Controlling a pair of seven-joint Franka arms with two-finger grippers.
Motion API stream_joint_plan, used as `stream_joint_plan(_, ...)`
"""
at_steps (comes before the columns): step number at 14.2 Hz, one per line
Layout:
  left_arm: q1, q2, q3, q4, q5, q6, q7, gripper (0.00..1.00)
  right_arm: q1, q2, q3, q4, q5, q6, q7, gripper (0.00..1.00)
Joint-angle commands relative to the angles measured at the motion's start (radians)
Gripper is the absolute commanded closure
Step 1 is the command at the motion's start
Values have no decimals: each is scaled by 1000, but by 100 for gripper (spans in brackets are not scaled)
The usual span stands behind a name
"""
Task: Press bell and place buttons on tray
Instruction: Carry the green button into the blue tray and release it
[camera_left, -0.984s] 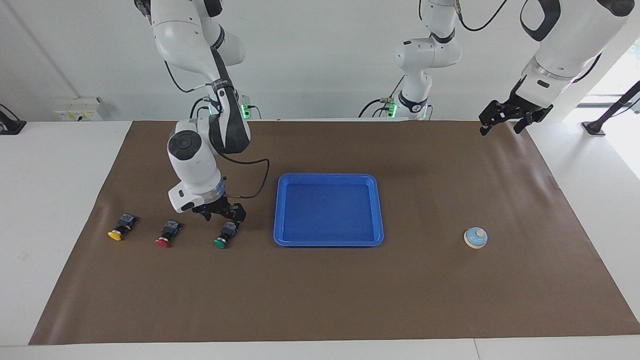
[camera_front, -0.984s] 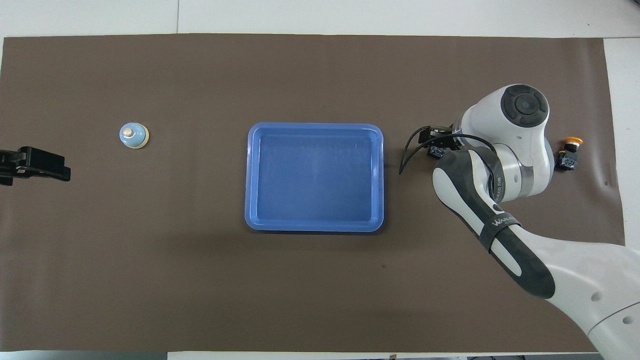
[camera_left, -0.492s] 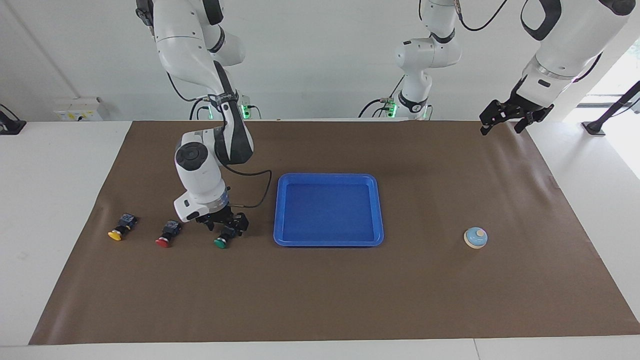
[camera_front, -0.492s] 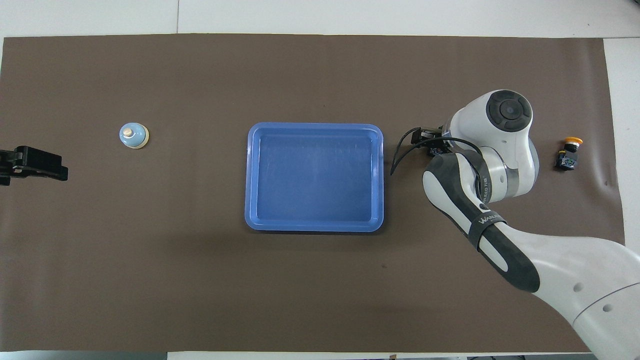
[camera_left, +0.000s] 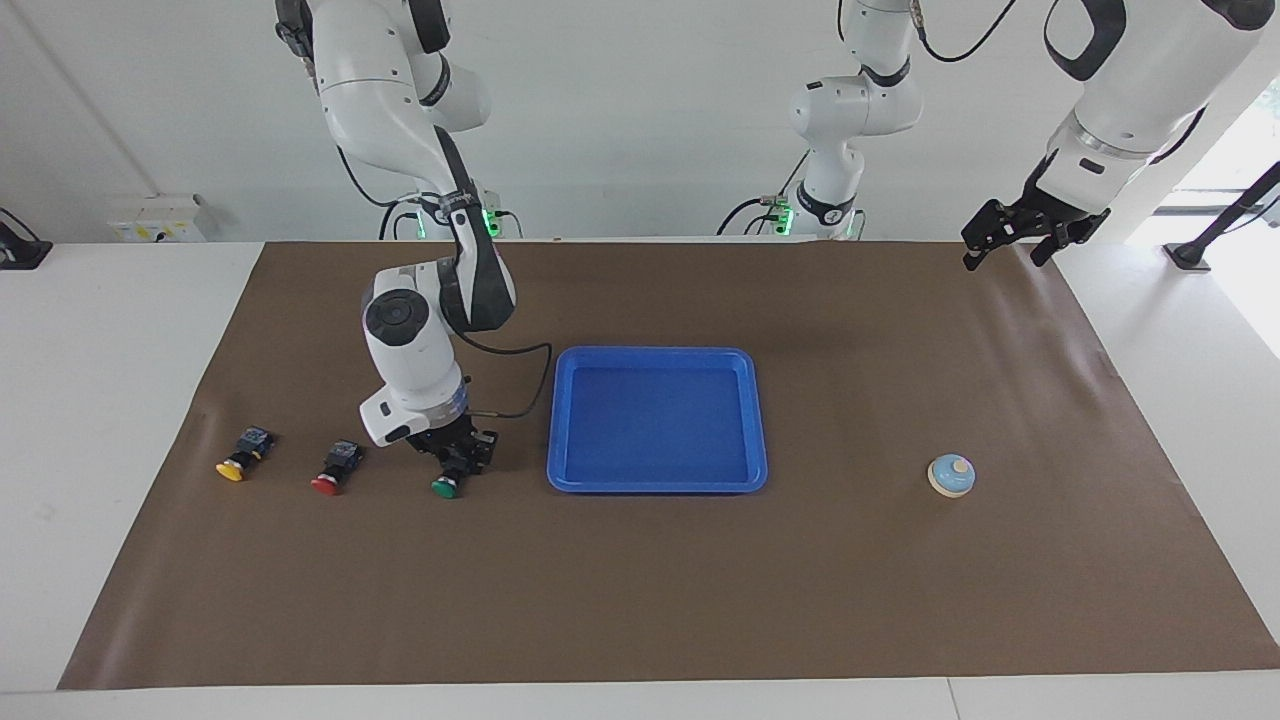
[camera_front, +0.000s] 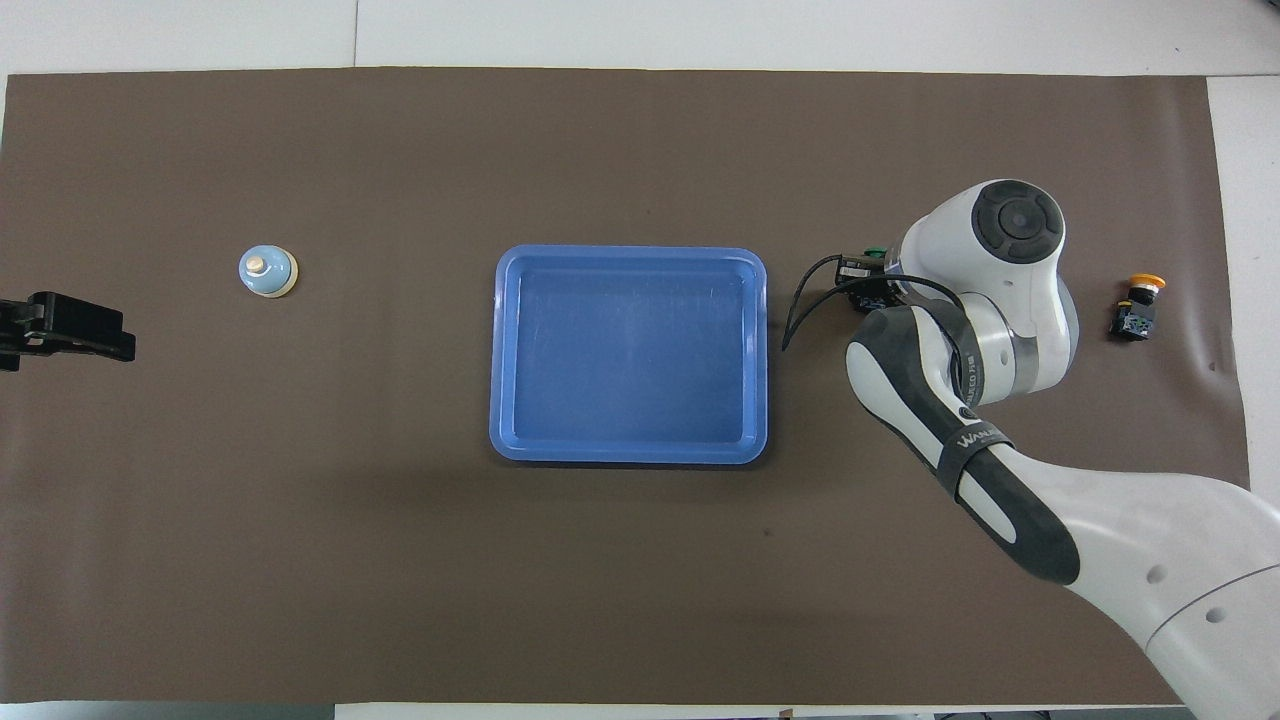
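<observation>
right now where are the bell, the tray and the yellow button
bell (camera_left: 951, 475): facing view, on its light blue dome.
tray (camera_left: 657, 487): facing view, on the rim farthest from the robots.
yellow button (camera_left: 231, 470): facing view, on its yellow cap.

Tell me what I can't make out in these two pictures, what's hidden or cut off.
- Red button: hidden in the overhead view by the right arm's wrist; shows only in the facing view.
- Green button: in the overhead view only a green sliver peeks out beside the right pincer, shut on it.
- Left pincer: cut off by the overhead view's edge.
- Bell: whether already pressed cannot be told.
</observation>
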Motion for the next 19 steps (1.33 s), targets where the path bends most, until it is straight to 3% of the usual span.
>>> stream_joint_plan(1, -2, -3, 4, 9, -1, -13, -6, 0, -1, -1, 4, 111, -16, -132, 20, 100)
stream_joint_plan(4, -2, -3, 4, 9, -1, -13, -6, 0, 43, 9, 9, 323, 2, -372, 26, 100)
stream_joint_plan(8, -1, -3, 4, 9, -1, -13, -6, 0, 177, 17, 9, 443, 7, -509, 110, 100)
stream_joint_plan(13, -2, -3, 4, 9, -1, -13, -6, 0, 304, 61, 7, 426, 45, -452, 159, 100)
stream_joint_plan(19, -1, -3, 4, 9, -1, -13, -6, 0, 324, 66, 7, 210, 42, -203, 187, 100)
